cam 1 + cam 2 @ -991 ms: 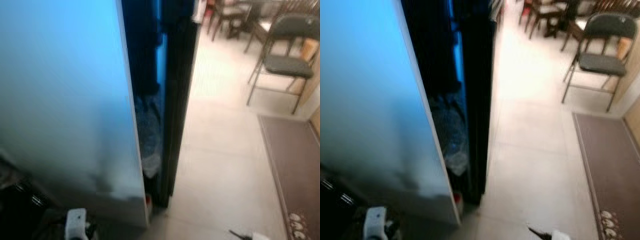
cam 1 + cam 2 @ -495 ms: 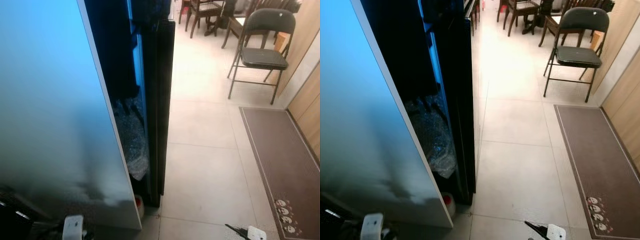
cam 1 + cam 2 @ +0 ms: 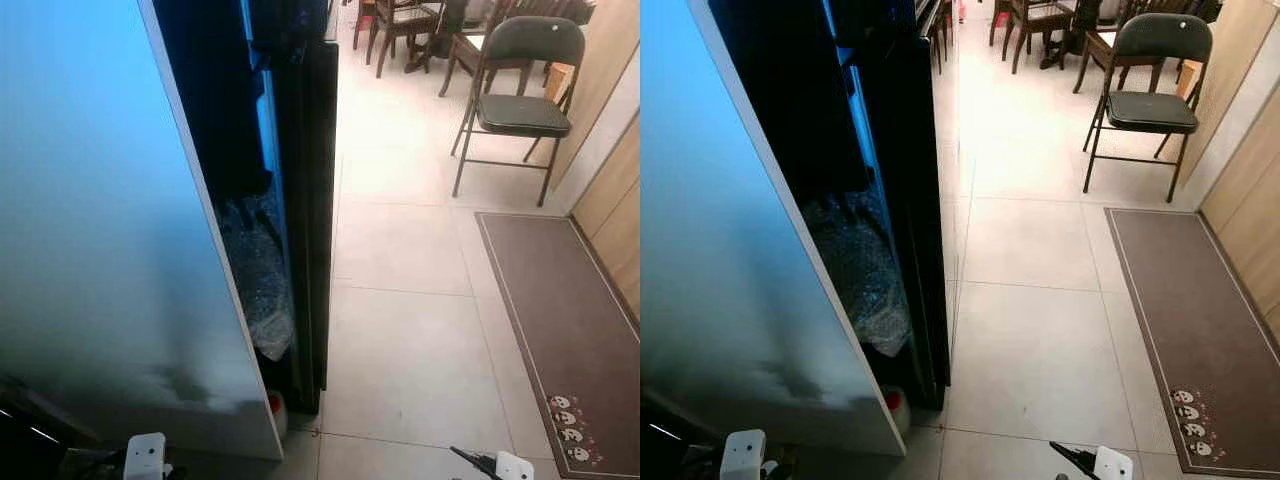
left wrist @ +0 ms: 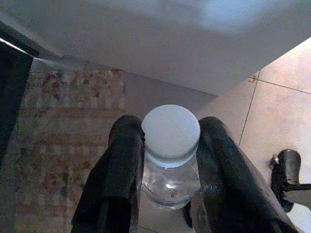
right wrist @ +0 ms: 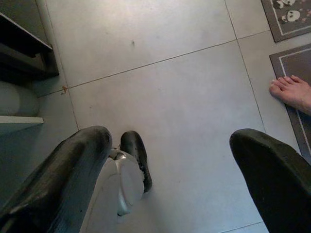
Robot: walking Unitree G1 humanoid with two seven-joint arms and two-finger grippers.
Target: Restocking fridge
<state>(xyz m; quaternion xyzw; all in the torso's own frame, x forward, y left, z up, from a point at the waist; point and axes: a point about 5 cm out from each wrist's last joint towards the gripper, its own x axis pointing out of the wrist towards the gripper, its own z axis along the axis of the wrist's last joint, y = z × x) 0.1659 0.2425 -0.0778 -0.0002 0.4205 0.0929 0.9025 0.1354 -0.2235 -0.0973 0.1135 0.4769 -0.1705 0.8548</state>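
Left gripper [image 4: 170, 160] clamps its two black fingers [image 4: 119, 174] around the neck of a clear plastic bottle with white ribbed cap [image 4: 170, 135]. Below: patterned beige rug [image 4: 58, 126], pale floor tiles [image 4: 282, 121], white fridge door panel [image 4: 160, 43].

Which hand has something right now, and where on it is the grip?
The left hand holds a clear bottle, its fingers closed on the neck just under the white cap. The right hand is open, holding nothing.
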